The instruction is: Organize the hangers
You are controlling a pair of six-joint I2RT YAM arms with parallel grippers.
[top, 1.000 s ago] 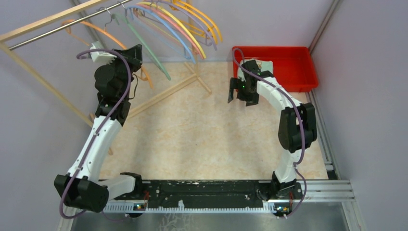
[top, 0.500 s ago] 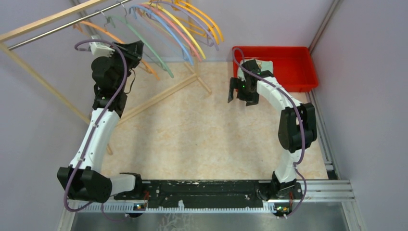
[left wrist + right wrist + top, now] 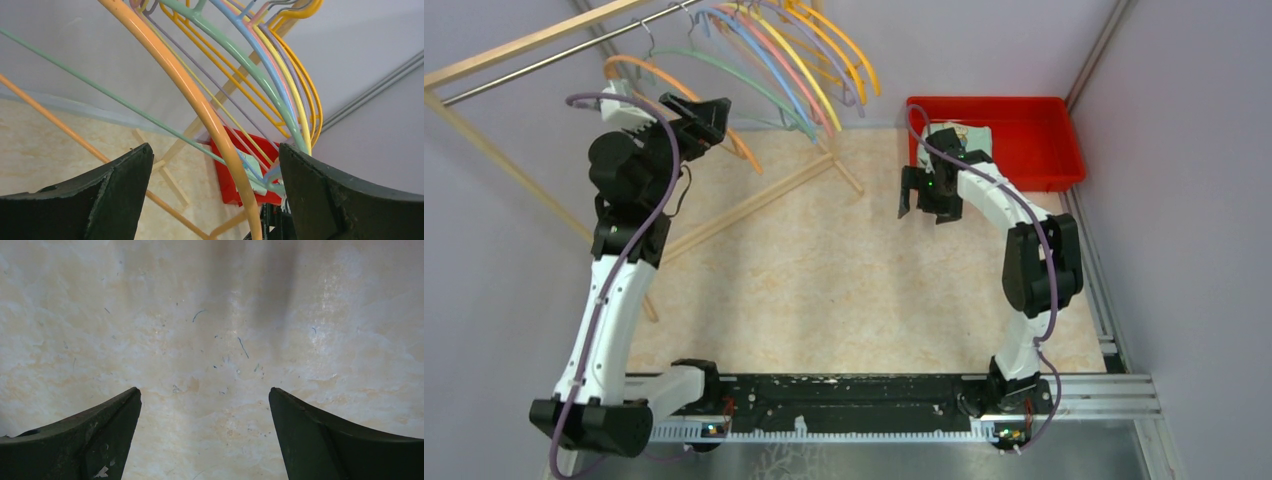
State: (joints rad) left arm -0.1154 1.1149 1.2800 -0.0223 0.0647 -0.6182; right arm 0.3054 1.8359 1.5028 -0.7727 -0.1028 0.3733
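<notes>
opening wide was the change: left gripper (image 3: 212,150) had been near shut at the orange hanger (image 3: 192,92) a second earlier, now its fingers (image 3: 117,187) stood fully apart. the hanger's arm ran through the gap, clear of both pads, nothing held. left gripper (image 3: 614,290) had also turned a little, nearly in place. the orange hanger's low end had moved right, closer to the green hanger (image 3: 744,76). right gripper (image 3: 205,390) had not moved: fingers spread wide over bare table (image 3: 210,315), empty, near the red bin (image 3: 1024,130).

hangers (image 3: 794,50): all hooked on the rail at the top left of the overhead view, none on the table. thin curved plastic, fanned out to the right: orange nearest the left gripper, then green, blue, pink, yellow, purple, amber at the far end. they were bunched tight except orange, which hung a bit apart. the rail sat on a pale wooden rack frame (image 3: 754,200).
</notes>
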